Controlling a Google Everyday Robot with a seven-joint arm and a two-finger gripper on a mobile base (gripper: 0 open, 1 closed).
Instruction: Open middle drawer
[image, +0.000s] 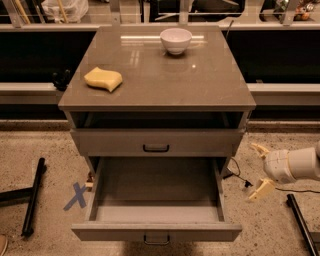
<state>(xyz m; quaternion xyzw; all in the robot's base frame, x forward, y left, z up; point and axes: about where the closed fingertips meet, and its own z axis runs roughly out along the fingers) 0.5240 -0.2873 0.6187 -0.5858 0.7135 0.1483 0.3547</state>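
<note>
The middle drawer (156, 231) is pulled far out of the grey-brown cabinet, and its inside is empty. Its small black bar handle (156, 239) sits at the centre of its flat front, near the bottom edge of the view. My gripper (260, 170) hangs to the right of the cabinet, level with the open drawer and apart from it. Its two cream fingers (262, 189) are spread open and hold nothing. The upper drawer (156, 142) with its own black handle sits above, pushed nearly in.
On the cabinet top (200, 85) stand a white bowl (175, 40) at the back and a yellow sponge (103, 79) at the left. A blue X mark (76, 195) and a black bar (33, 197) lie on the floor at the left. A cable (240, 177) runs at the right.
</note>
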